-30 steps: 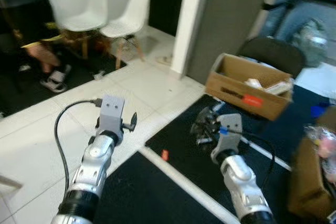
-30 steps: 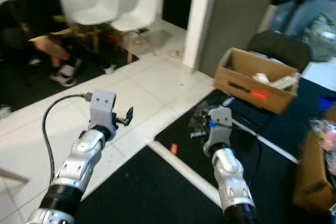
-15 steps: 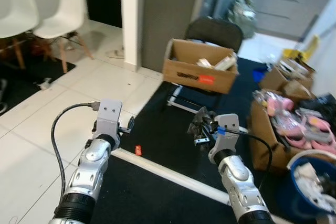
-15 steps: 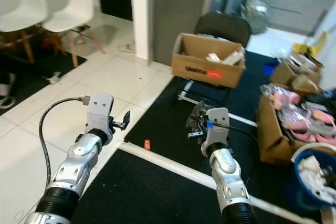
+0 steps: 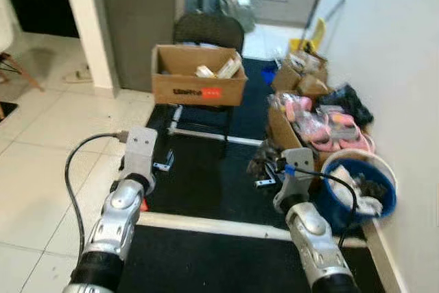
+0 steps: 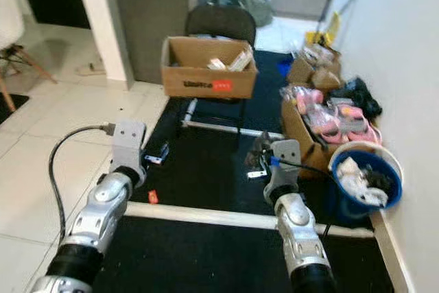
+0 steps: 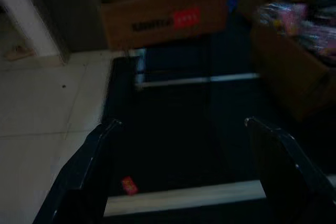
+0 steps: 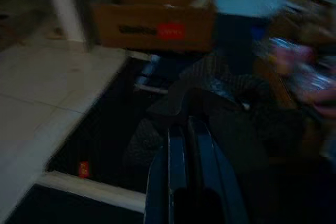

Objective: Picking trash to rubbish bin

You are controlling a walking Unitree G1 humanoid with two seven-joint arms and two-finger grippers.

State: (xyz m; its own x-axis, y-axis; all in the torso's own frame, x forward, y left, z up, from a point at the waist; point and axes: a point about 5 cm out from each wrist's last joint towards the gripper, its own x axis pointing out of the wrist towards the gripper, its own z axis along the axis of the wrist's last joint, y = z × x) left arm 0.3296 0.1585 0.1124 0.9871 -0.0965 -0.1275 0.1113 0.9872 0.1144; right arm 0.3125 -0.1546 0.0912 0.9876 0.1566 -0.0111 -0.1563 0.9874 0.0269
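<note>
Low in the frame, right of centre, the right gripper (image 5: 264, 164) has its two fingers pinched together on a dark crumpled wrapper (image 8: 220, 95), held up off the floor. The wrapper looks like thin, crinkly film: light, soft and shapeless, likely to slip or drop if the pinch loosens, though with nothing fragile about it. The hold is on a bunched fold near its middle, which seems the safest place for stuff this limp.

At lower left the left gripper (image 7: 178, 166) is held out with its fingers spread wide and nothing between them.

Beneath both arms lies a black mat (image 5: 206, 183) crossed by a pale strip (image 5: 212, 222), with a small red scrap (image 6: 153, 197) on the mat near the left arm. White floor tiles (image 5: 41, 142) fill the left side.

At mid right, against the white wall (image 5: 391, 53), sits a blue bin (image 5: 336, 204) already part full of pale rubbish, close beside the held wrapper. Just beyond it is a box of pink things (image 5: 312, 118).

Further back, at upper centre, an open cardboard box (image 5: 197, 84) with a red label rests on a dark chair (image 5: 208, 31), with a white pillar (image 5: 86, 18) at upper left.
</note>
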